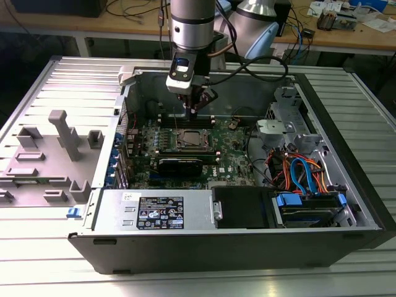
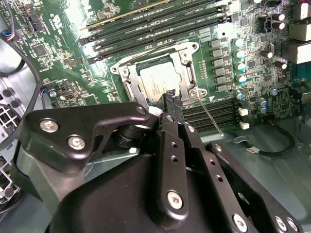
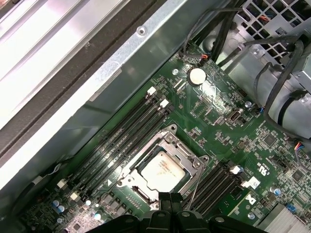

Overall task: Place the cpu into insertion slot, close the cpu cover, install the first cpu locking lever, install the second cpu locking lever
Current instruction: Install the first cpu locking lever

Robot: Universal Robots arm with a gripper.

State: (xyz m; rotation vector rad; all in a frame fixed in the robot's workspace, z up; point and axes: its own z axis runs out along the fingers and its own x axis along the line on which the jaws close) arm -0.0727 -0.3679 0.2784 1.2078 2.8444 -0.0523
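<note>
Motherboard [image 1: 232, 162]: green, with black memory slots [image 3: 124, 138]. Cpu [image 3: 163, 171]: pale silvery-grey top, framed by the silver cpu cover [image 2: 184, 73]. Fingers [image 3: 165, 200]: matt black. Cables [image 1: 303, 170]: blue, orange and red. Surface [image 1: 80, 80]: silver-grey, ribbed in parallel lines.

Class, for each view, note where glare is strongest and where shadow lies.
Exterior view: the ribbed metal table shines pale, and the computer case interior sits dim. Second wrist view: glare whitens the green motherboard; the gripper looms dark. First wrist view: the case wall gleams white; the cpu reflects softly.
</note>
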